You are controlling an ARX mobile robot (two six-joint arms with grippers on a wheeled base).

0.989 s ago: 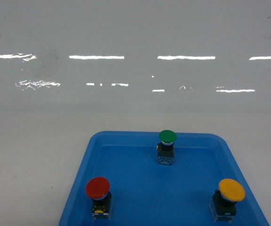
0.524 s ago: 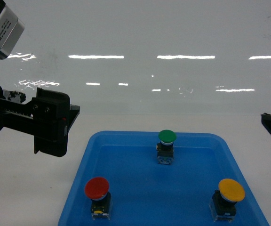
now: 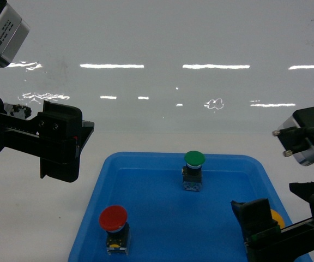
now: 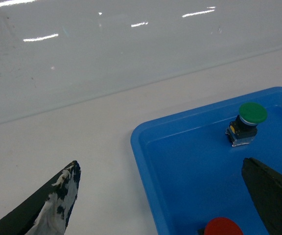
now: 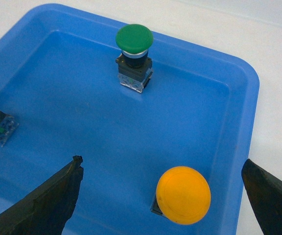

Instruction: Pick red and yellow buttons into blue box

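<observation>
Stretching across the whole scene is a white bench (image 3: 31, 196), glossy and streaked with reflected lights further back. On it sits the blue box (image 3: 146, 159), a shallow open tray with rounded corners. The left hand (image 4: 163, 196) hangs high up to the left of the box, towards the near end, with its fingers spread wide and nothing between them. The right hand (image 5: 163, 198) hovers over the box's right side, also wide open and empty, its fingers straddling the yellow button (image 5: 182, 195). Three buttons stand upright inside the box, well apart. The green button (image 3: 194, 169) is at the far middle. The red button (image 3: 113, 221) stands near the front left. The yellow one stands front right, near the box's right wall.
</observation>
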